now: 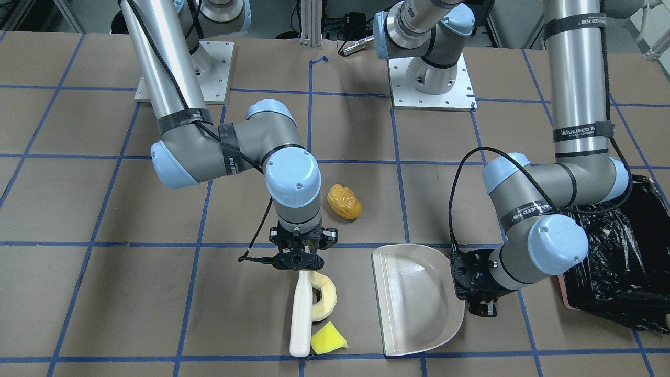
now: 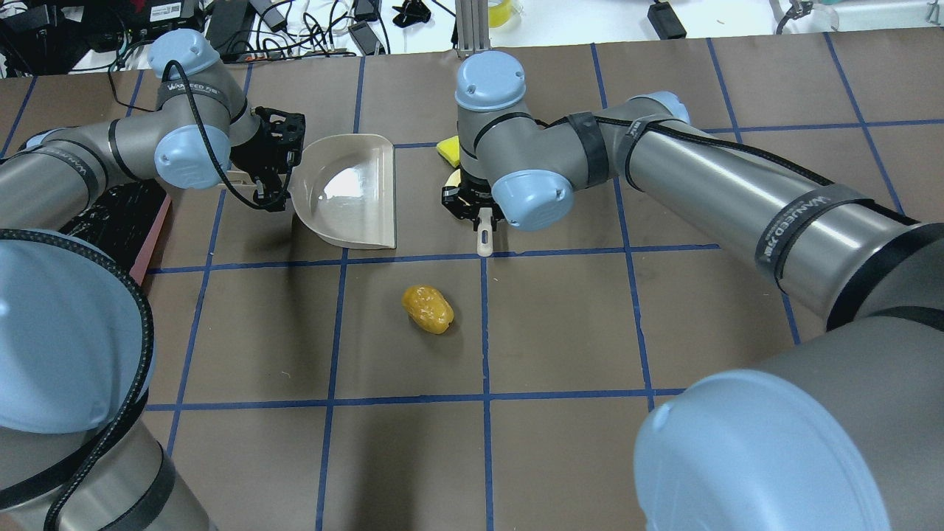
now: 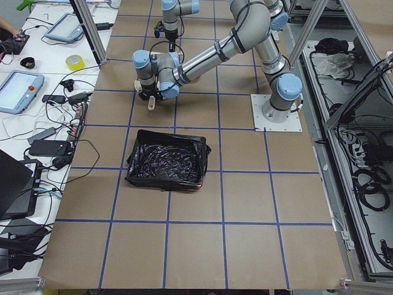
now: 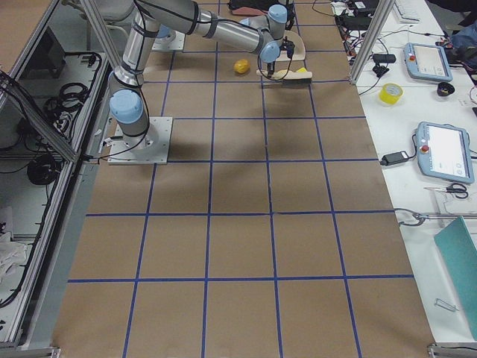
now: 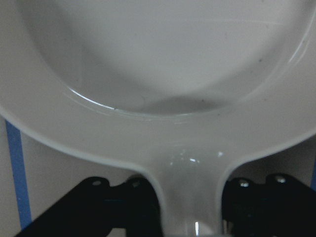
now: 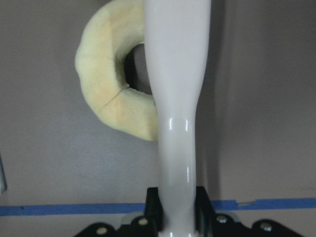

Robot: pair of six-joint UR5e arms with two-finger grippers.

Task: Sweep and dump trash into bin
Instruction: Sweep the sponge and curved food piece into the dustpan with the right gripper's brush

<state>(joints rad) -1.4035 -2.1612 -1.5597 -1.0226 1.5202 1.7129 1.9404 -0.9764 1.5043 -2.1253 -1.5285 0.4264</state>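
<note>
My right gripper [image 1: 297, 262] is shut on a white sweeping tool [image 1: 301, 314] that reaches toward the table's far edge. The pale cream crescent slice [image 1: 323, 297] touches the tool's side, also in the right wrist view [image 6: 116, 94]. The flat yellow wedge [image 1: 328, 337] lies by the tool's tip. The orange-yellow lump [image 1: 344, 201] sits apart, nearer the robot [image 2: 428, 310]. My left gripper [image 1: 467, 283] is shut on the handle of the cream-white dustpan [image 1: 419, 309], which is empty [image 5: 163, 64]. The pink bin with the black bag [image 1: 617, 262] stands beside my left arm.
The table is brown with a blue tape grid. The bin [image 3: 166, 160] sits on the robot's left side of the table. Two arm bases [image 1: 432, 78] stand at the robot's edge. Cables and devices lie beyond the far table edge [image 2: 295, 22].
</note>
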